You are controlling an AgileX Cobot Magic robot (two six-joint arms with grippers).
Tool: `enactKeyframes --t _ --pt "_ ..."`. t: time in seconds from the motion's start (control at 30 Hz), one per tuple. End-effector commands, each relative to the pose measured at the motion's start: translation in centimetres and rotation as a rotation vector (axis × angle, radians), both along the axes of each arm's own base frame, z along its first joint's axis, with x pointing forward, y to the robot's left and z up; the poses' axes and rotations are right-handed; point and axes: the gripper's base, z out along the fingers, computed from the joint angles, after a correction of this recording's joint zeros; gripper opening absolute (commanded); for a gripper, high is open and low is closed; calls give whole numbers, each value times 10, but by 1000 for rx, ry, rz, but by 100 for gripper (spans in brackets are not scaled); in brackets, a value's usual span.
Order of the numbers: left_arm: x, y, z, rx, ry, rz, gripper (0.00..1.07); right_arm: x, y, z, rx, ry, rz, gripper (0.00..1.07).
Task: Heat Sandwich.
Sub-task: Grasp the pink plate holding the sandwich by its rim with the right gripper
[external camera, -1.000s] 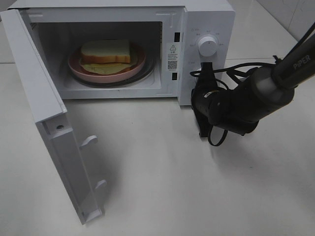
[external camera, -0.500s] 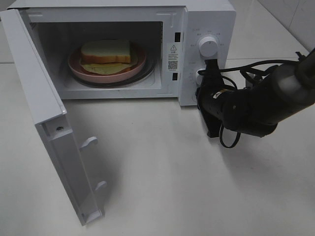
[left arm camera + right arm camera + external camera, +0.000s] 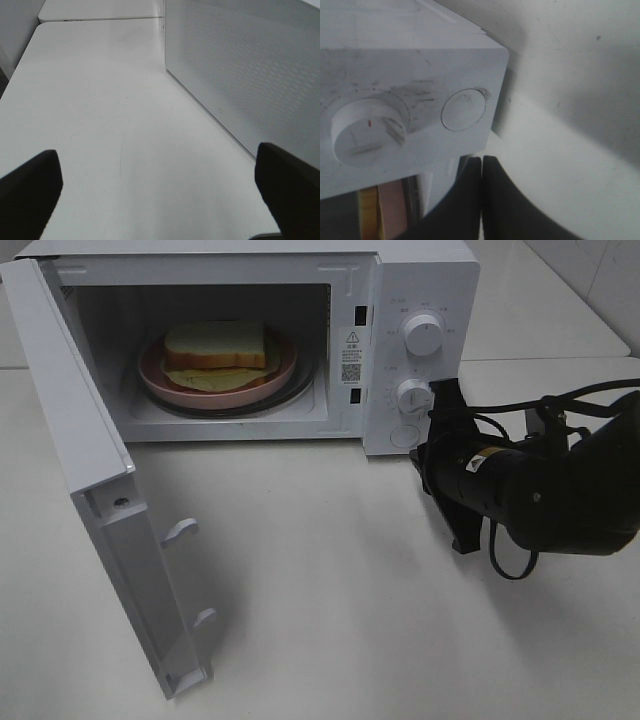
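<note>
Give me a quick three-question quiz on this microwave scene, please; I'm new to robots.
1. True or false: the sandwich lies on the pink plate inside the microwave.
2. The right gripper has its jaws: A) wide open, B) shut, C) clamped on the sandwich.
3. Is the microwave door open or closed?
Key: 1 true; 2 B; 3 open.
</note>
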Motion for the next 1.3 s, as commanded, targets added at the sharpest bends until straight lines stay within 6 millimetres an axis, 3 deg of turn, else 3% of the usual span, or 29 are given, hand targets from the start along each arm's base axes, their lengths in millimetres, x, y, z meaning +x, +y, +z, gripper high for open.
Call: enactKeyframes --t 0.03,0.13,0.33,0.57,0.6,0.73,0.77,0.93,1.3 --pt "-3 0 -1 -3 -24 -8 103 -8 1 5 -73 33 96 3" --pt "-3 0 -1 -3 -24 -8 103 -22 2 8 -233 166 290 3" --pt "-3 0 -1 -3 -24 -8 103 -34 2 13 -432 198 540 5" --pt "-3 0 -1 -3 -24 -8 103 -40 7 32 -720 102 926 6" --pt "-3 0 -1 -3 -24 -8 103 -41 9 40 -802 62 1055 7" --pt "-3 0 -1 -3 -24 -8 103 -41 14 53 -908 -7 1246 7" --pt "-3 0 -1 -3 -24 -8 103 -42 18 62 -953 -45 1362 7" --pt "-3 0 -1 -3 -24 -8 103 -39 28 82 -965 -79 1555 7" --pt "-3 0 -1 -3 -24 -8 103 -25 40 136 -1039 -149 1759 7"
